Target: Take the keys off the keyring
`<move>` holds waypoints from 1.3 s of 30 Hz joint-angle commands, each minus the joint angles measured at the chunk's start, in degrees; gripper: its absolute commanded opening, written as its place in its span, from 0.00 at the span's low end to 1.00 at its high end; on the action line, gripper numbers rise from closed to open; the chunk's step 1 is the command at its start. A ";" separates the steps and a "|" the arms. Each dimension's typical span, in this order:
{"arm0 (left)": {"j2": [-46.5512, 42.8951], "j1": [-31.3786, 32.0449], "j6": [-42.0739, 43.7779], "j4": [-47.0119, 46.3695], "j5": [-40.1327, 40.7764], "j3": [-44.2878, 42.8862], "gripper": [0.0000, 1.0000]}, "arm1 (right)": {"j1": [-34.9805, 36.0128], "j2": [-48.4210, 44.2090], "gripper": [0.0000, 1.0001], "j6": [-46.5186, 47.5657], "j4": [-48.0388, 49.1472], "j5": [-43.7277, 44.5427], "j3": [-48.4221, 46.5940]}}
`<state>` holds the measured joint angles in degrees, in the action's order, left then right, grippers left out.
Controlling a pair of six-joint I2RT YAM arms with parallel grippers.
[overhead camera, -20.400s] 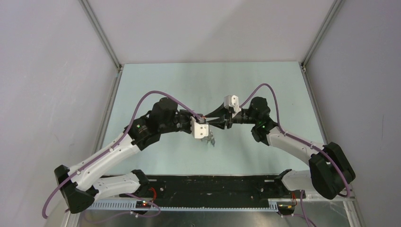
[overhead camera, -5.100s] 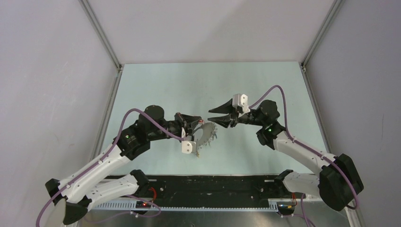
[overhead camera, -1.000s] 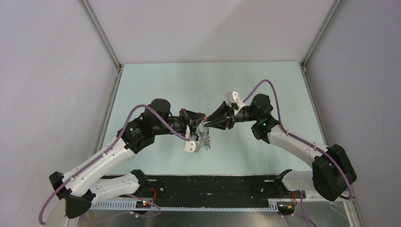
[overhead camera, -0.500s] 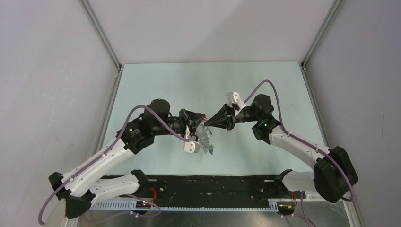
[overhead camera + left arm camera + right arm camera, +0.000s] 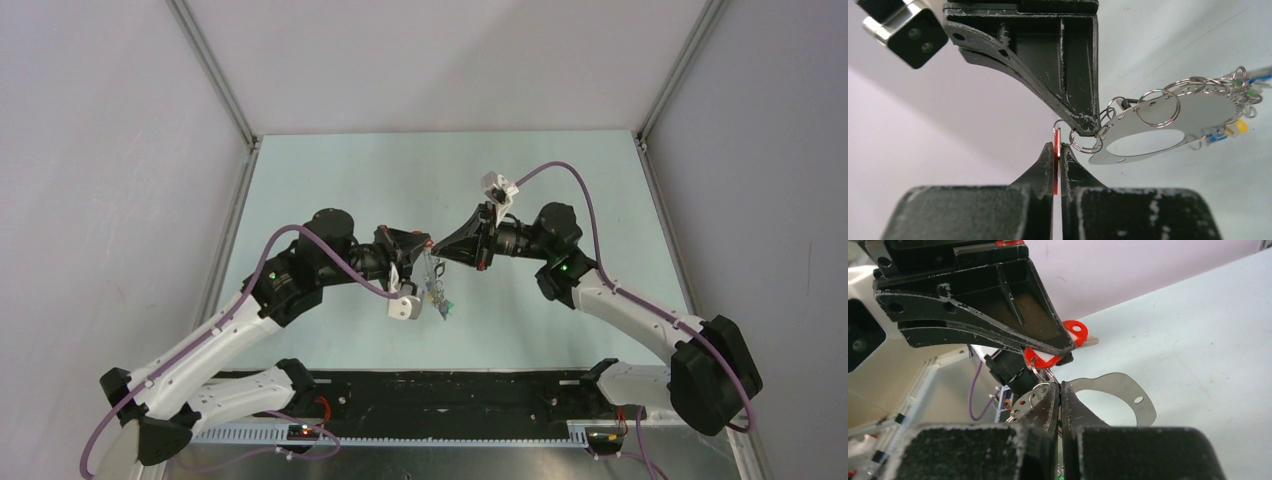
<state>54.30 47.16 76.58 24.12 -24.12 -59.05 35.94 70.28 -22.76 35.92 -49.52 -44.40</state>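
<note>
My left gripper (image 5: pixel 1058 146) is shut on the red head of a key (image 5: pixel 1056 167), seen edge-on between its fingers. That red key (image 5: pixel 1076 333) joins through small split rings to the keyring (image 5: pixel 1198 111), a flat silver hoop with an oval hole. My right gripper (image 5: pixel 1060 389) is shut on one of those small split rings, tip to tip with the left. In the top view both grippers, left (image 5: pixel 418 247) and right (image 5: pixel 441 250), meet above the table, and the keyring (image 5: pixel 432 278) hangs below them. The other keys (image 5: pixel 1235 125), with yellow, blue and green heads, hang from its far rim.
The pale green table (image 5: pixel 330 180) lies under the arms, between grey walls with metal frame posts (image 5: pixel 215 80). A black rail (image 5: pixel 450 390) runs along the near edge by the arm bases. Purple cables (image 5: pixel 560 175) loop over both arms.
The right gripper has closed and its wrist has rolled, so its camera block now points up. The keyring has swung to hang edge-on, with the bunch of keys lower.
</note>
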 commanded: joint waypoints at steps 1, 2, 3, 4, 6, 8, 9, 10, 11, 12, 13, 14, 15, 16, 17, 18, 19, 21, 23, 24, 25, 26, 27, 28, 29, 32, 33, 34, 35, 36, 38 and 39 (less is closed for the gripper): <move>-1.47 0.09 1.10 -3.22 -0.49 0.05 0.00 | 0.22 -2.94 0.00 -12.74 10.66 7.79 2.83; -1.52 0.12 1.07 -3.26 -0.25 0.24 0.00 | 0.20 -3.39 0.00 -13.09 11.63 8.66 3.88; -1.67 0.12 1.01 -3.24 -0.08 0.60 0.00 | 0.10 -4.27 0.00 -13.75 11.89 10.56 4.37; -1.75 0.13 0.96 -3.22 -0.02 0.73 0.00 | -0.04 -4.80 0.00 -14.00 12.68 11.45 5.50; -1.94 0.16 0.80 -3.23 0.16 1.15 0.00 | -0.41 -6.77 0.00 -14.68 14.69 16.37 7.87; -1.99 0.39 0.72 -3.22 0.46 1.45 0.00 | -0.59 -8.60 0.00 -15.02 17.37 18.91 9.91; -1.85 0.48 0.69 -3.27 0.49 1.71 0.00 | -0.50 -9.24 0.00 -14.96 17.97 19.18 10.40; -1.75 0.83 0.64 -3.28 0.49 1.86 0.00 | -0.47 -9.35 0.00 -14.95 18.84 19.17 10.48; -1.40 1.01 0.47 -3.29 0.50 2.14 0.00 | -0.33 -9.32 0.00 -15.01 19.23 19.05 10.54; -0.95 1.51 0.49 -3.29 0.66 2.29 0.00 | -0.21 -9.07 0.00 -14.98 19.94 18.68 10.55; -0.73 1.88 0.59 -3.29 1.38 2.47 0.00 | 0.02 -8.87 0.00 -14.96 20.14 18.54 10.56; -0.33 2.63 0.63 -3.25 1.76 2.46 0.00 | 0.05 -8.68 0.00 -14.95 20.10 18.33 10.56; -0.11 2.87 0.67 -3.22 2.49 2.45 0.00 | 0.17 -8.63 0.00 -14.99 20.04 18.28 10.65; 0.20 3.34 0.67 -3.21 2.71 2.49 0.00 | 0.26 -8.59 0.00 -14.97 20.06 18.33 10.65; 0.33 3.54 0.68 -3.20 2.84 2.48 0.00 | 0.49 -8.59 0.00 -14.91 20.24 18.37 10.65; 0.53 3.90 0.68 -3.25 2.84 2.55 0.00 | 0.67 -8.58 0.00 -14.82 20.70 18.46 10.70; 0.67 4.04 0.75 -3.22 2.85 2.49 0.00 | 0.82 -8.58 0.00 -14.75 20.91 18.65 10.64; 1.08 4.52 0.73 -3.25 2.84 2.43 0.00 | 1.14 -8.54 0.00 -14.26 21.17 19.10 10.61; 1.60 5.30 1.02 -3.16 3.55 2.49 0.00 | 1.23 -8.50 0.00 -13.68 20.72 19.37 10.57; 1.90 5.95 1.16 -3.17 4.43 2.57 0.00 | 0.99 -8.54 0.00 -13.15 20.44 19.63 10.57; 1.97 6.25 1.26 -3.14 4.83 2.59 0.00 | 0.76 -8.60 0.00 -12.99 19.37 19.94 10.59; 1.97 6.69 1.23 -3.12 5.28 2.83 0.00 | 0.30 -8.92 0.00 -12.70 18.84 20.66 10.62; 1.87 6.91 0.97 -3.12 5.43 2.95 0.00 | -0.02 -9.10 0.00 -12.54 17.96 21.25 10.62; 1.82 6.95 -0.41 -3.16 5.98 2.92 0.00 | -0.77 -9.79 0.00 -12.06 17.34 21.67 10.69; 1.88 6.98 -1.45 -3.15 6.48 2.77 0.00 | -1.18 -10.84 0.00 -11.61 15.89 22.89 10.71; 1.76 6.98 -6.61 -3.13 9.85 3.15 0.00 | -2.82 -13.99 0.00 -7.40 11.23 26.56 10.81; 1.55 7.03 -7.40 -3.20 10.22 3.41 0.00 | -3.17 -15.62 0.00 -5.41 8.50 28.57 10.78; 0.95 7.01 -8.75 -3.20 10.51 4.05 0.00 | -3.80 -16.37 0.00 -4.59 7.07 29.55 10.82; 0.16 6.99 -9.44 -3.22 10.46 4.35 0.00 | -4.14 -17.73 0.00 -3.24 4.29 31.41 10.82; -0.18 6.99 -10.33 -3.21 9.87 4.94 0.00 | -4.90 -18.26 0.00 -2.67 3.21 31.98 10.83; -1.33 7.00 -11.23 -3.42 8.83 5.98 0.00 | -6.18 -19.49 0.00 -1.85 0.65 32.72 10.89; -1.82 6.99 -11.87 -4.26 8.91 6.23 0.00 | -6.99 -20.03 0.00 -1.80 -0.26 32.57 10.99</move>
<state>55.40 53.56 69.80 19.53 -14.15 -54.37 31.90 53.12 -28.91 38.54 -24.75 -32.47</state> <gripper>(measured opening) 0.020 0.009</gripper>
